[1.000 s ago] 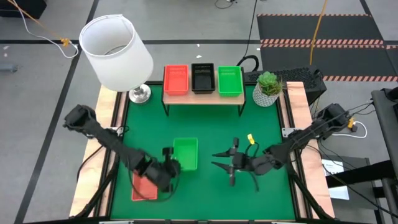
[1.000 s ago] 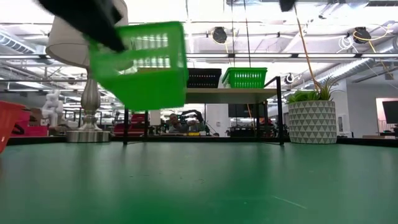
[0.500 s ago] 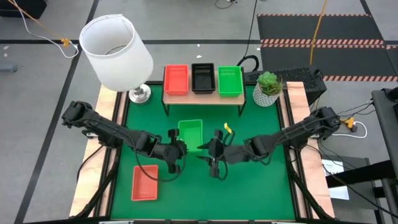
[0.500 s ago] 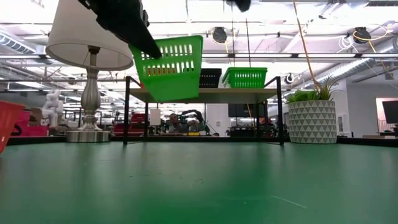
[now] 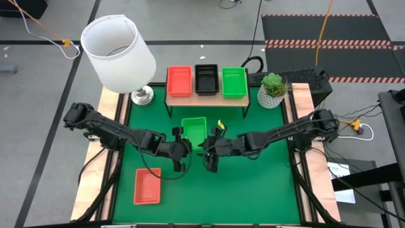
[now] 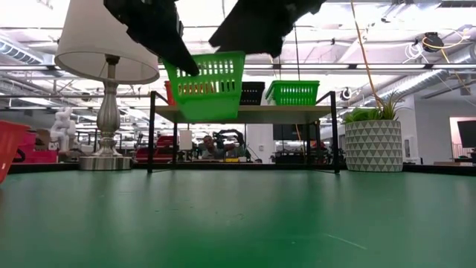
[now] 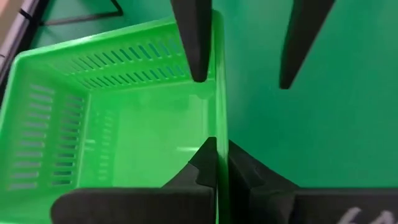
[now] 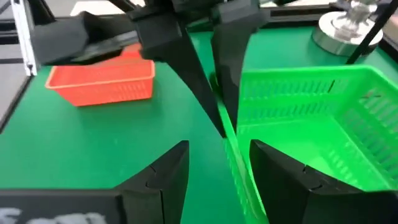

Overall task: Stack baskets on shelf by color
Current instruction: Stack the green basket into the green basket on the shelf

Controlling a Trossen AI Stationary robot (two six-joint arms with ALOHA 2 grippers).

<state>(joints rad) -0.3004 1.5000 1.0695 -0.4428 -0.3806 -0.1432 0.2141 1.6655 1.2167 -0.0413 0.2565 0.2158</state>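
Above the middle of the green worktop, the left gripper is holding a green basket clear of the surface, its two fingers pinching one rim of the basket, one finger inside the wall and one outside. Seen from the low view, the green basket is hanging tilted in the air in front of the shelf, with nothing under it.

Facing it from the other side, the right gripper is sitting just beside the same basket with its fingers spread wide, straddling a basket wall without closing on it; the left wrist view is showing those two dark fingertips standing either side of the far rim.

Behind them, the shelf is carrying three baskets side by side on its wooden top: an orange-red basket on the left, a black basket in the middle and a second green basket on the right. Another orange-red basket is lying flat on the worktop near the front left corner, well apart from both grippers. A white-shaded lamp is standing at the back left corner, and a potted plant at the back right, just beside the shelf.
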